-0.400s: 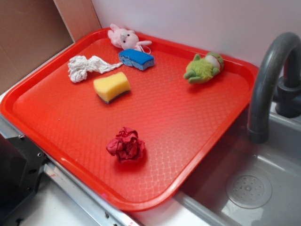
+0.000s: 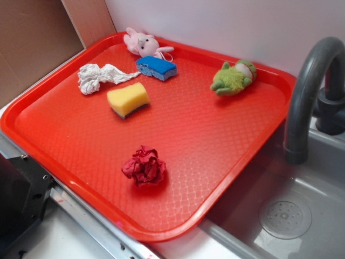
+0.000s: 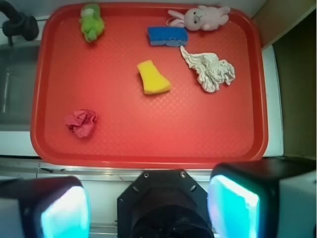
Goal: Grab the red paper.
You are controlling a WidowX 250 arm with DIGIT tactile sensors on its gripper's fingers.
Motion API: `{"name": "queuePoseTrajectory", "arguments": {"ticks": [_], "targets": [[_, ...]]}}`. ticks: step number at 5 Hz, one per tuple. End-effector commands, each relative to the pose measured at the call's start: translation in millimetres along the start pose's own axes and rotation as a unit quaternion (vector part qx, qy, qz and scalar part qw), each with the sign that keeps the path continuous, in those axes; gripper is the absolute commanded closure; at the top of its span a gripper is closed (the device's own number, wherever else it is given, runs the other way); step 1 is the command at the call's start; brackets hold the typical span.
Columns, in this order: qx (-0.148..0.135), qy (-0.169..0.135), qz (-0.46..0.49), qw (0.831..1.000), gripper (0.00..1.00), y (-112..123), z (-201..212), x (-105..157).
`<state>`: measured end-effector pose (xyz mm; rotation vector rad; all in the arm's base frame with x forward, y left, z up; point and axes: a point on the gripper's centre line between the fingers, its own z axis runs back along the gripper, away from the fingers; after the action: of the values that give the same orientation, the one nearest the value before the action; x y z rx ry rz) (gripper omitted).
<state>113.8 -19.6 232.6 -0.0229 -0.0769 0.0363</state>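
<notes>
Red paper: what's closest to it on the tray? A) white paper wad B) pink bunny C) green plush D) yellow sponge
D: the red paper lies alone near the tray's front edge, and the yellow sponge is the nearest item in both views; the others sit further back.

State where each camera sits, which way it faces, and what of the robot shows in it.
Exterior: off the tray's near corner, angled down across it toward the wall; a black robot part pokes in at lower left.
Wrist: on the arm, high over the tray's front edge, looking down; the open gripper fills the bottom.
Shared: red paper, yellow sponge, faucet.
</notes>
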Motion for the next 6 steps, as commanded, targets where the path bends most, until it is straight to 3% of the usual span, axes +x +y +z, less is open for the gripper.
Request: {"name": "queuePoseTrajectory", "arguments": {"ticks": [1,2,3,4,6], "targets": [[-0.005,-0.005,0.237,0.971,0.0,-78,-20,-7],[-0.006,-0.018,0.327,0.945,0.0,-96,-46,10],[0.007,-0.016,0.348,0.937,0.0,-105,-83,26],[0.024,-0.038,0.347,0.937,0.0,-114,-115,40],[0.049,-0.004,0.331,0.942,0.0,-121,-170,47]]}}
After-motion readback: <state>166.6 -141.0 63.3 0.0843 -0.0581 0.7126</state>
